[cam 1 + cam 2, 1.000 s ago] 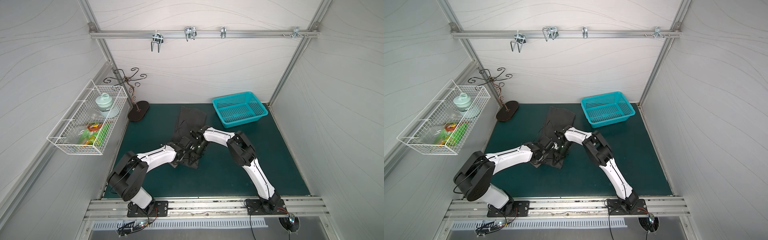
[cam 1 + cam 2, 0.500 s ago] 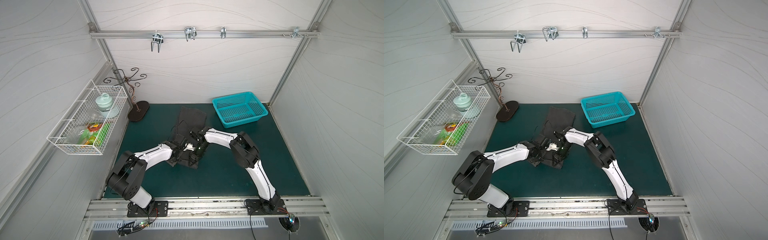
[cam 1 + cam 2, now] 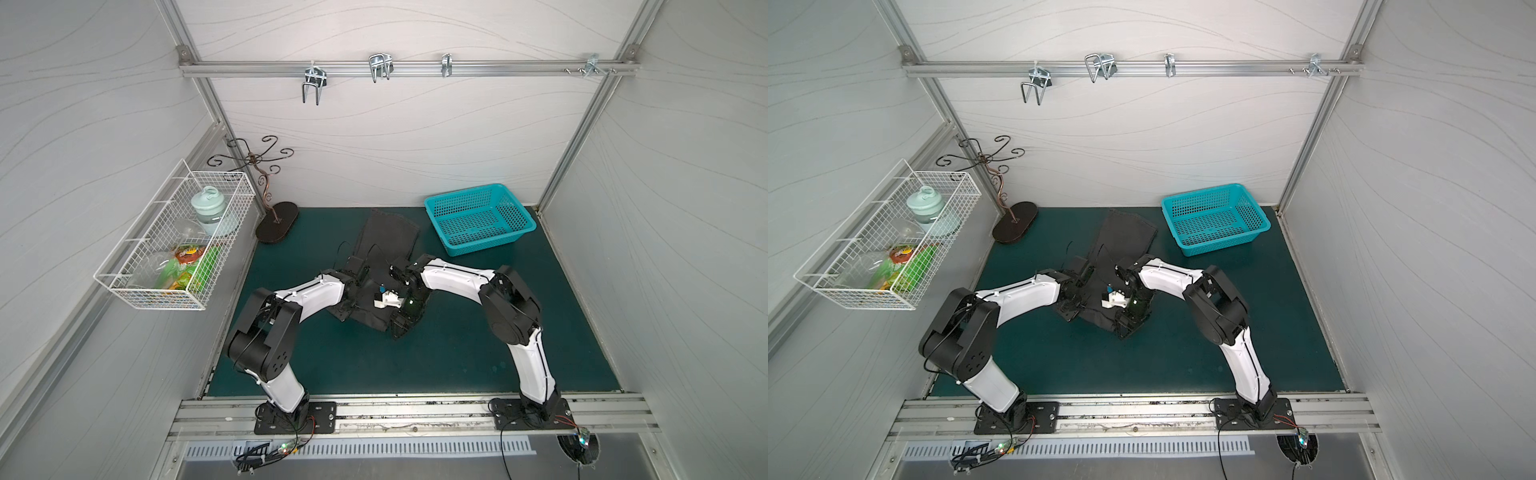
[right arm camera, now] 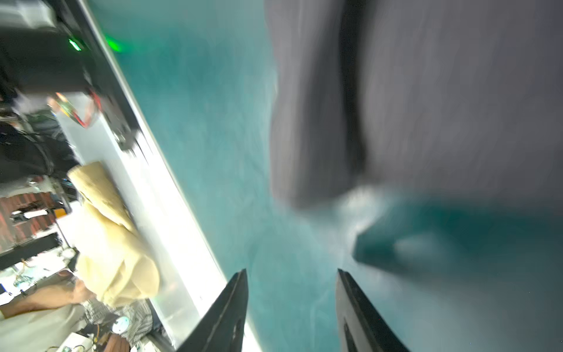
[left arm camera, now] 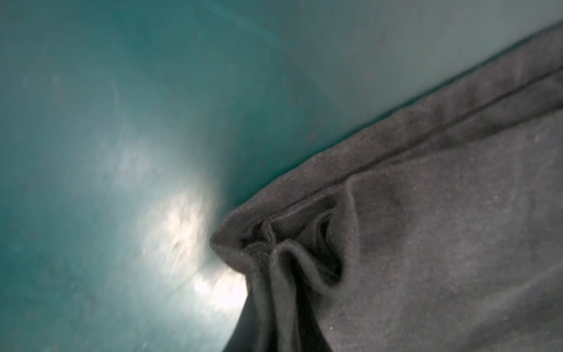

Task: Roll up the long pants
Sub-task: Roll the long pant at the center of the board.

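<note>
Long pants [image 3: 390,237] lie mid green surface [image 3: 457,353], white-walled booth, teal basket [image 3: 478,220] far right; left pincer [image 3: 347,305] pinching their edge, right pincer [image 4: 291,271] spread, empty.

The long pants [image 5: 426,243] are matt charcoal cloth with a fine, slightly fuzzy weave and a stitched seam. The worktop [image 5: 91,137] has a smooth teal surface with a soft sheen that catches pale glare. The basket [image 3: 484,246] is glossy turquoise plastic, perforated all over. The wire rack [image 3: 158,300] is white-coated metal wire. The rail [image 3: 498,68] is brushed aluminium. The walls [image 3: 415,137] are matt white panels with raised wavy lines. The right gripper [image 4: 292,274] has smooth black fingers [image 4: 225,314] that look like dull plastic.
</note>
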You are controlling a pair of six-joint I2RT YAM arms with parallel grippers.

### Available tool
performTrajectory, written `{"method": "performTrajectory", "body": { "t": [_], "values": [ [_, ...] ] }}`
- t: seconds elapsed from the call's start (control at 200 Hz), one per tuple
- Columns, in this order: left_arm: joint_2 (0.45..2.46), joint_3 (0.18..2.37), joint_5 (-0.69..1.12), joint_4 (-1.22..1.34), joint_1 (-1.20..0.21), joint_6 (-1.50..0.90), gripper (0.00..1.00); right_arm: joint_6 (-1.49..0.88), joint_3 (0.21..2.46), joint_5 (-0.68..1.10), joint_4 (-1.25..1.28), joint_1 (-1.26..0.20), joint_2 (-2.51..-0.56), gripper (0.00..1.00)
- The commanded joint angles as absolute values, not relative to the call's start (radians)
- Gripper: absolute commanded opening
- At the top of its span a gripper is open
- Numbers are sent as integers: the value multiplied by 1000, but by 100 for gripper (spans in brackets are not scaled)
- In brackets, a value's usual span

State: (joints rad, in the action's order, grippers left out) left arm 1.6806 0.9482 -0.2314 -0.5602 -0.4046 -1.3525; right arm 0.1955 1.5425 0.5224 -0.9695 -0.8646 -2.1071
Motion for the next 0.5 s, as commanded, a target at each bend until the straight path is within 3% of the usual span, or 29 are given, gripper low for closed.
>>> {"method": "performTrajectory", "body": {
  "t": [0.0,0.215,0.495],
  "values": [
    [1752,930,-251,-526,-378,-1334,0,135,1488,447,-937,-871,-2013,50],
    [1819,955,-160,-489,-358,-1309,0,82,1407,324,-777,-925,-1899,52],
    [2027,1106,78,-498,-340,-1203,0,92,1371,13,-657,-1081,-1859,55]
  ]
}}
